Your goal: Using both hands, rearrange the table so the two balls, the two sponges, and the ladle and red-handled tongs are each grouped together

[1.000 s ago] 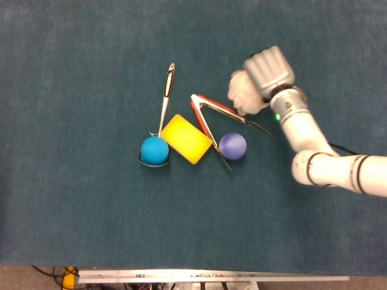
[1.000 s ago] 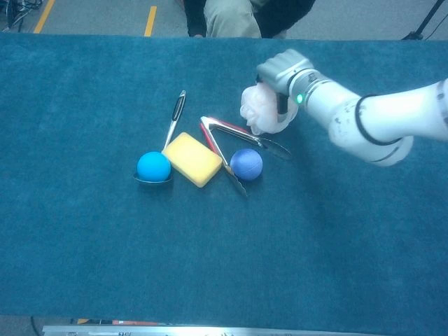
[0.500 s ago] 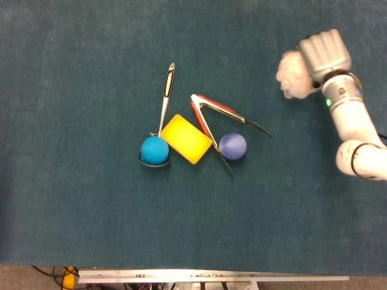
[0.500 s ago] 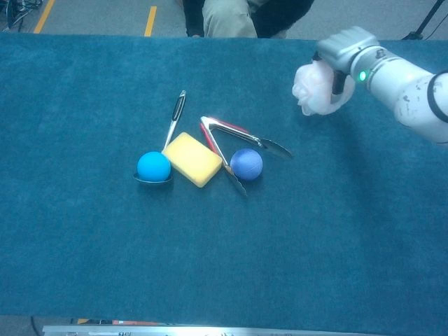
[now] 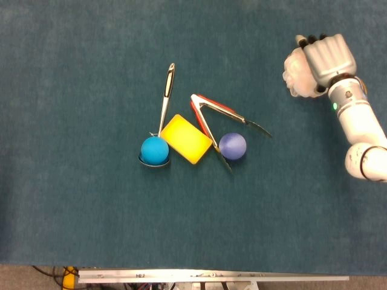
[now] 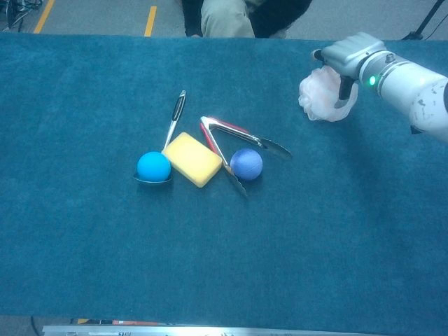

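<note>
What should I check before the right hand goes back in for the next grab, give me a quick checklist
1. Right hand free to grasp: cannot tell; a pale, whitish lump shows under its fingers.
2. Left hand available: not ok, out of both views.
3. Light blue ball easy to lift: not ok, it sits in the bowl of the steel ladle.
4. Purple ball clear: not ok, it lies between the arms of the red-handled metal tongs.
5. Yellow rectangular sponge accessible: ok, top uncovered.
6. Second sponge located: cannot tell.
</note>
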`<state>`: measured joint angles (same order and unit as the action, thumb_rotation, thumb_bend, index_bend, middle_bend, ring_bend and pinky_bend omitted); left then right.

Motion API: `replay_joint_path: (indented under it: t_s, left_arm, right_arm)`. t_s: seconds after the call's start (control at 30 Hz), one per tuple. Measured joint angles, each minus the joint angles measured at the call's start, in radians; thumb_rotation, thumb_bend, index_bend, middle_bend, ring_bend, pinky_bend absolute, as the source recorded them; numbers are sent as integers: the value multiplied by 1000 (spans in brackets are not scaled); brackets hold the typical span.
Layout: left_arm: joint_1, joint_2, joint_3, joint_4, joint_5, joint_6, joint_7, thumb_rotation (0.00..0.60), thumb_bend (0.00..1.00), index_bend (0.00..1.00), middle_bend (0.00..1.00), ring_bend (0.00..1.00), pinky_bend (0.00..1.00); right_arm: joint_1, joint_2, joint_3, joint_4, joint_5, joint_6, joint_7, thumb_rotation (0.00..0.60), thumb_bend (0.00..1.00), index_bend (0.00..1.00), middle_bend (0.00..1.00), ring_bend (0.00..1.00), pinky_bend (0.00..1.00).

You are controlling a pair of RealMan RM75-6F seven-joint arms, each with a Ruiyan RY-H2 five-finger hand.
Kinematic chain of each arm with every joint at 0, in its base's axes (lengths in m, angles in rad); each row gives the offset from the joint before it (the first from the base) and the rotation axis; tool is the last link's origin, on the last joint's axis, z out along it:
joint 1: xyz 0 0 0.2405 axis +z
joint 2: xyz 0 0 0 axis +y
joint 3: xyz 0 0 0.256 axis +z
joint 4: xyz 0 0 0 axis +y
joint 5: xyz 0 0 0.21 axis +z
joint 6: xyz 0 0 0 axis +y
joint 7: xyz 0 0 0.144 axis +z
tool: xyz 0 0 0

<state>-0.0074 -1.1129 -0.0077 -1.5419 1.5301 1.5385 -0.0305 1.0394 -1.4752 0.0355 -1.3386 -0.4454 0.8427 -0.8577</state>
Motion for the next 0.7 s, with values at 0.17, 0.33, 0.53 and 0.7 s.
replay_joint_path:
  t_s: [0.17, 0.33, 0.53, 0.7]
  left_arm:
    - [-3, 3, -1, -4, 4, 0, 5, 600, 580, 134, 98, 61, 0]
    - [-9, 10, -2, -11, 8, -5, 10, 600, 580, 134, 98, 61, 0]
    - [-21, 18, -3, -18, 17, -14, 14, 600, 580, 134, 98, 61, 0]
    - [-32, 24, -3, -31, 26, -22, 22, 600, 580, 134, 97, 61, 0]
  right_arm:
    - [-13, 44, 9, -82, -68, 17, 43, 600, 30, 22, 174, 197, 384]
    - [-39, 102, 23, -189, -170, 50, 110, 600, 29, 22, 174, 197, 384]
    - [-83, 169, 30, -306, -304, 82, 199, 600, 29, 24, 182, 197, 384]
    - [-119, 215, 22, -386, -411, 92, 258, 600, 29, 72, 209, 197, 383]
